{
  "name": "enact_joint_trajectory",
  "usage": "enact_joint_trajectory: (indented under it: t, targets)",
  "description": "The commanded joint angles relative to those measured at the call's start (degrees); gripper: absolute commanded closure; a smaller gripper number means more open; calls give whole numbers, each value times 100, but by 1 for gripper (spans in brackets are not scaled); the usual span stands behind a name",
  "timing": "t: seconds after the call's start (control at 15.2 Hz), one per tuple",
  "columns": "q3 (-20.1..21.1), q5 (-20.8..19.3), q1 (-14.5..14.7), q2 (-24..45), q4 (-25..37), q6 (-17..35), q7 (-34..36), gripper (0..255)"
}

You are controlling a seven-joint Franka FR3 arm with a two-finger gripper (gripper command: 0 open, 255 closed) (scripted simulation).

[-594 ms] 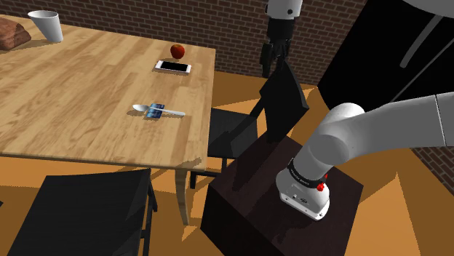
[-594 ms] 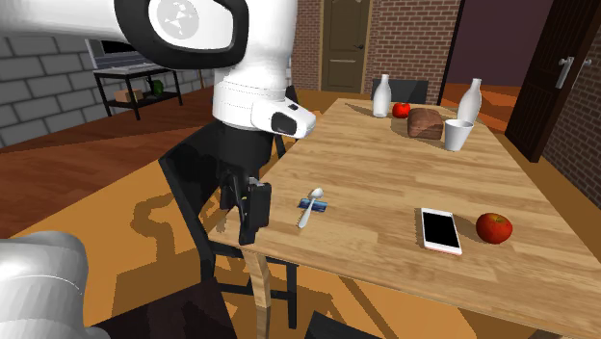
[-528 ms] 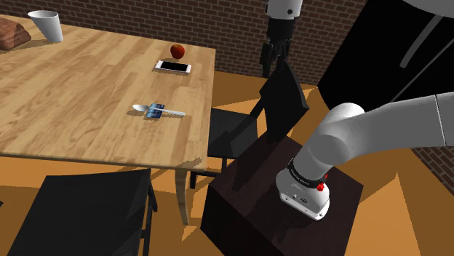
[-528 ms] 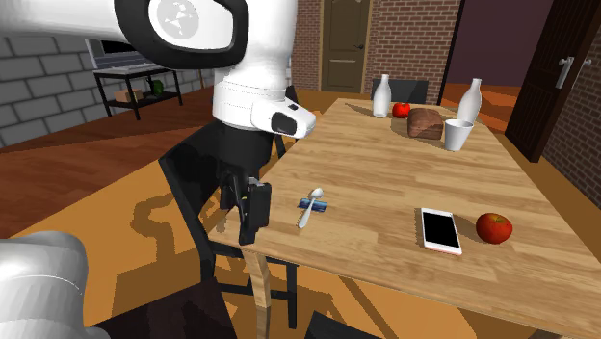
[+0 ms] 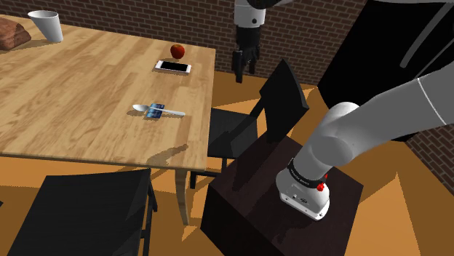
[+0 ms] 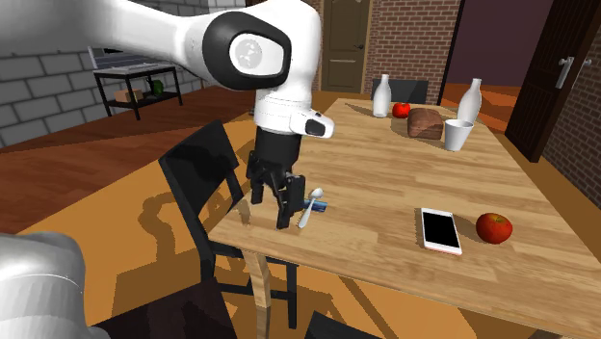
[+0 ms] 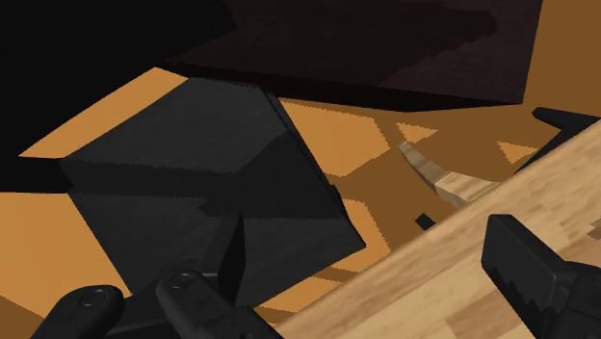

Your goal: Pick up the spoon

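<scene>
Progress: my end effector (image 6: 272,204), jaws wide, has swung to the surface's (image 6: 405,183) edge, at nine o'clock of the spoon (image 6: 309,207); grasp comes next.

bread (image 5: 10,33) cut off by shoulder view's left edge; spoon (image 5: 157,111) detail too small.

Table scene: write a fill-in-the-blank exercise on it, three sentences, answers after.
1. The spoon lies flat on the wooden ____.
2. The red fruit next to the phone is an ____.
3. The gripper holds nothing; its jaws stand ____.

Answers: table; apple; open.
</scene>
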Motion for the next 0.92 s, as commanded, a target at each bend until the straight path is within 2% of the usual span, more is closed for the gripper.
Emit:
enact_joint_trajectory:
  t: [0.0, 0.46, 0.86]
  targets:
    - [112, -10, 86, 412, 187, 233, 8, 0]
    - [508, -159, 356, 1835, 969, 862, 117, 0]
    - [806, -458, 587, 3070, 1860, 1165, 266, 0]
